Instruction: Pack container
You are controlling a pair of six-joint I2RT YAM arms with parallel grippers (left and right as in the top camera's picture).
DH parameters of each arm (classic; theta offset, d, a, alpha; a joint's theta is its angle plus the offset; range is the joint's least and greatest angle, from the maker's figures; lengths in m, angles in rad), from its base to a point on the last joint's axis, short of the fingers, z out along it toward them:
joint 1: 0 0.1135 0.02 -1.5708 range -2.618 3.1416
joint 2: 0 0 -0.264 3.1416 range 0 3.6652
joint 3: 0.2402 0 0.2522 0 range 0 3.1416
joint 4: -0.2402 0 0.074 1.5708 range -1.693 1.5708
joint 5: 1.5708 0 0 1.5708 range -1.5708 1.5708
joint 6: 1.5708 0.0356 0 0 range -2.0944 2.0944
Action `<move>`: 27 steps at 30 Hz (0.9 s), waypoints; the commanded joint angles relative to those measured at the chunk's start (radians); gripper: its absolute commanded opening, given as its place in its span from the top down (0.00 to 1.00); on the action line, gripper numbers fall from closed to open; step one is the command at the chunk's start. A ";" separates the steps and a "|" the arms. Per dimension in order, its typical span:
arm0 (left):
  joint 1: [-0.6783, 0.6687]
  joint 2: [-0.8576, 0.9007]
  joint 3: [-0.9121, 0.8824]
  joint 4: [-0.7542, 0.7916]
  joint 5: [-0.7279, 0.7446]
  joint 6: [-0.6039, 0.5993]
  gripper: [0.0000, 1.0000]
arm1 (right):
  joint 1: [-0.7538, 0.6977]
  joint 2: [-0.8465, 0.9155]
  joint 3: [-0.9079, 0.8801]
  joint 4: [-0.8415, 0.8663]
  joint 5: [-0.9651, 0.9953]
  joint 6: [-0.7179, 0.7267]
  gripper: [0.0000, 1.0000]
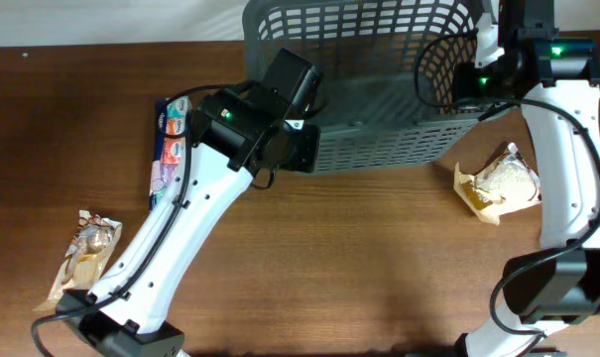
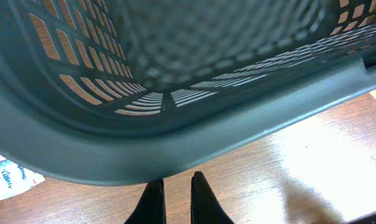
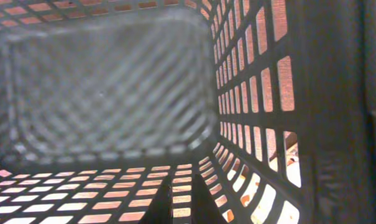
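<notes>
Left gripper (image 2: 175, 190) sits just below the thick rim of the container (image 2: 194, 146), its two dark fingers drawn almost together with nothing between them and only the brown table (image 2: 312, 162) beneath. Seen from overhead, the container (image 1: 379, 149) stands at the far middle of the table (image 1: 359, 268), its slotted walls and solid grey bottom open to view, with the left arm reaching to its near-left corner and the right arm at its right end. The right gripper (image 3: 177, 202) is closed and points into the container (image 3: 256, 93). Its fingers are dark and blurred against the lattice wall, and whether they pinch that wall cannot be told. A colourful flat pack (image 1: 167, 139) lies just left of the left arm's wrist. A small snack packet (image 1: 84, 253) lies near the table's left edge, well apart from the container. A clear bag of pale food (image 1: 503, 181) rests near the container's right corner.
</notes>
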State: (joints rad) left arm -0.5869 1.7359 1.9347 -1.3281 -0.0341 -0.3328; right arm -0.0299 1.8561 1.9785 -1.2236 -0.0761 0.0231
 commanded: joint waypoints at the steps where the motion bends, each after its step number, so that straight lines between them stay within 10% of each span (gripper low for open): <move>1: -0.015 -0.049 -0.008 0.001 -0.015 0.016 0.98 | 0.004 -0.004 0.059 0.003 -0.045 0.000 0.96; 16: 0.095 -0.364 -0.008 -0.112 -0.364 0.003 0.98 | -0.146 -0.004 0.574 -0.217 0.324 0.091 0.96; 27: 0.185 -0.364 -0.008 -0.146 -0.454 -0.011 0.91 | -0.448 0.085 0.562 -0.117 -0.026 0.007 0.96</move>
State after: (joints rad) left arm -0.4088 1.3727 1.9293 -1.4769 -0.4252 -0.3374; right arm -0.4767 1.8839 2.5431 -1.3506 0.0360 0.0868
